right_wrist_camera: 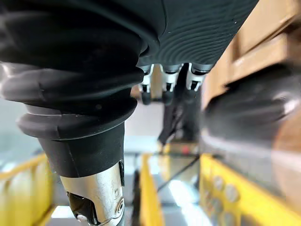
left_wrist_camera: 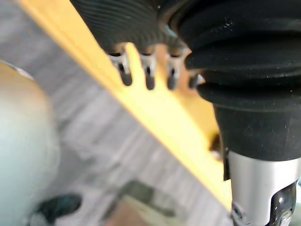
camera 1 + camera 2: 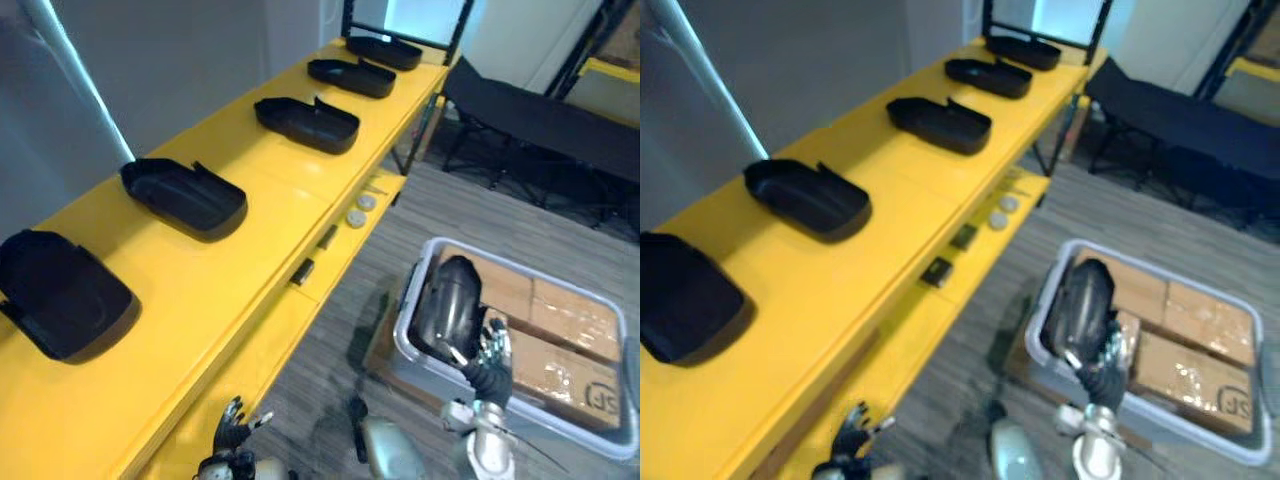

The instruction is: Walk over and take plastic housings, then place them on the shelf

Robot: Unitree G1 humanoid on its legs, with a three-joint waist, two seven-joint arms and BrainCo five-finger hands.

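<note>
Several black plastic housings lie in a row on the long yellow shelf: the nearest at the left, then one, another, and more toward the far end. One more black housing lies in the left end of a grey bin, my open right hand beside it, thumb and fingers spread near its lower end. In the right wrist view this housing shows beside the fingers. My left hand hangs low by the shelf's front edge, fingers spread and holding nothing.
The grey bin on the floor holds taped cardboard boxes. A lower yellow ledge carries two small round discs and small dark parts. A black folding cot stands at the back right. A black rack post rises at the shelf's far end.
</note>
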